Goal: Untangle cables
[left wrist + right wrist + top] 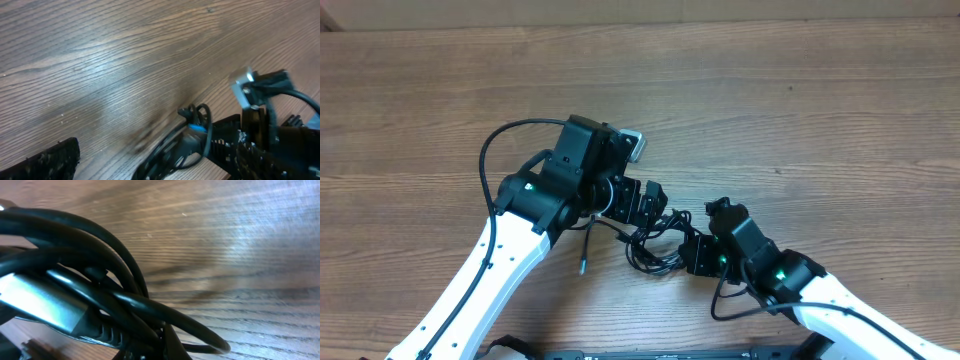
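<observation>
while right fingers [694, 257] pinch cables [655, 245], tangle lies below spread left fingers [50, 160].

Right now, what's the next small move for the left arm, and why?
Probably lower the open left pincer onto one loop of the thin black cables and close. The right pincer is shut on the bundle, which lies knotted between both arms on the brown wooden table.

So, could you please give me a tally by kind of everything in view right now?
robot arms: 2 (left arm, right arm)
tangled bundle of black cables: 1 (the single cords cannot be counted apart)
wooden table: 1
total: 4
</observation>
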